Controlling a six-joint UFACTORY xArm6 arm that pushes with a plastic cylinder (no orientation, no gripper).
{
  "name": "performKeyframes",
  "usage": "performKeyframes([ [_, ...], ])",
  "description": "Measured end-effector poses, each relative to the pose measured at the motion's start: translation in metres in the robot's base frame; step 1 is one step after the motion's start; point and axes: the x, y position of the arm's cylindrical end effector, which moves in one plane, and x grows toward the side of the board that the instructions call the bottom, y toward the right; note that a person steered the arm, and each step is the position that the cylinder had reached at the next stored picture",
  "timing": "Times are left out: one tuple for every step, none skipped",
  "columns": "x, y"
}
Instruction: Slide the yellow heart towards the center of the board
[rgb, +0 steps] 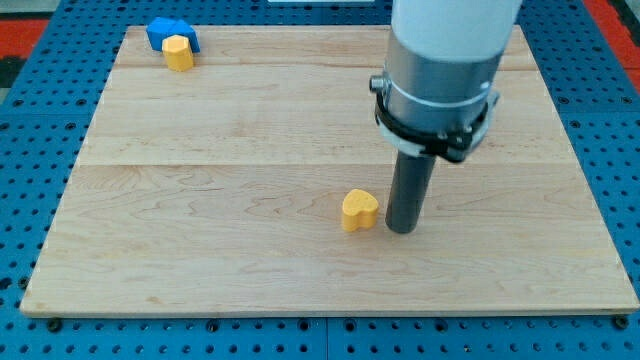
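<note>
Yellow heart (359, 210) sits just below the middle of the wooden tabletop (200, 250), with my tip (402, 230) just beside it on the view's right.

Whether tip and heart touch cannot be told; a thin gap may part them. The dark rod stands upright under a grey collar and a pale cylinder that runs out of the view's top. There are no fingers on this arm, so nothing opens, closes or grips. Far off, near the view's top left corner, a small yellow block (178, 52) rests against a blue block (166, 33); their shapes are unclear. No brand, label or writing can be read anywhere.
</note>
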Motion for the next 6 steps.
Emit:
performKeyframes([
  [-0.022, -0.063],
  [-0.071, -0.105],
  [-0.108, -0.127],
  [-0.086, -0.126],
  [-0.08, -0.097],
  [-0.096, -0.088],
])
